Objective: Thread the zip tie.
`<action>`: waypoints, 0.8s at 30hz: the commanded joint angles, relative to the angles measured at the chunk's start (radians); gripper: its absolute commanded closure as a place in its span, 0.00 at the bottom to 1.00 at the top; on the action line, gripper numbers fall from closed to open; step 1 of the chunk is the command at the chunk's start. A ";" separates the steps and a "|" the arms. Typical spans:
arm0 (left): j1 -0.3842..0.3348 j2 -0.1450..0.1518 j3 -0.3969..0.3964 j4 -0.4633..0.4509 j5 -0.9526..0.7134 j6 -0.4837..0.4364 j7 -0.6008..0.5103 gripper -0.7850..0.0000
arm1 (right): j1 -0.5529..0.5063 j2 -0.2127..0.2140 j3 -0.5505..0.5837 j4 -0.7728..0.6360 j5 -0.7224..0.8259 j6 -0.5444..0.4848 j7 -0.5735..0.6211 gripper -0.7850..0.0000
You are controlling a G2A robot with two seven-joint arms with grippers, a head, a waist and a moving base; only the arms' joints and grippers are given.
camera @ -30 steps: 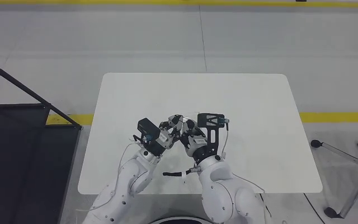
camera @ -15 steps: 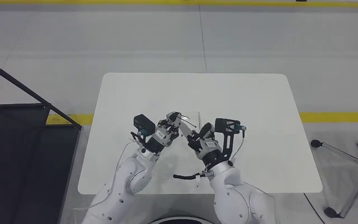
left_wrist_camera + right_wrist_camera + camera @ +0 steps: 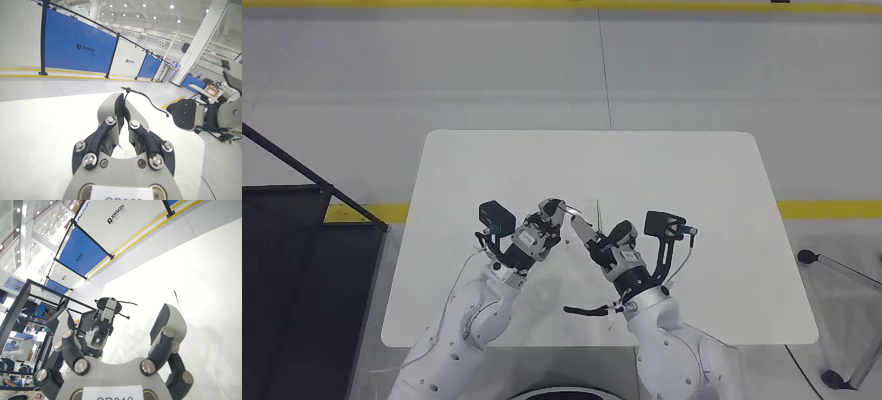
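1. The left claw is pinched shut on a black zip tie, held in the air above the middle of the counter.
2. The tie rises out of the pads. Just past the fingertips it carries a small block with a short stub poking beyond it. From there the strap arcs away and droops toward the other arm, ending in a small knob. A thin bit of strap also hangs below the pads, inside the left claw.
3. The right claw is spread wide and holds nothing. It faces the left claw, with one pad just beside the tie's drooping knobbed end but apart from it.
4. A thin dark strip lies flat on the counter beyond the claws, toward the far edge, with nothing touching it.
5. Step in hand, as I judge it: the tie is presented by the left claw and the right claw has let go of the loose end and is backing away. The block near the fingertips already has strap through it.
6. The next move calls for drawing the right claw further back from that drooping end without knocking it aside, since the strap is springy. The strap already passes through the small slot while the left claw keeps its hold steady.
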 commanded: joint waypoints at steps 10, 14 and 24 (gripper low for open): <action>0.009 0.003 -0.051 -0.035 -0.285 -0.112 -0.164 1.00 | 0.015 0.012 0.234 0.210 0.570 -0.453 0.097 0.00; 0.014 0.003 -0.061 -0.046 -0.333 -0.113 -0.189 1.00 | 0.015 0.012 0.234 0.210 0.570 -0.453 0.097 0.00; 0.019 0.004 -0.075 -0.064 -0.400 -0.123 -0.246 1.00 | 0.032 0.013 0.211 0.250 0.534 -0.444 0.092 0.22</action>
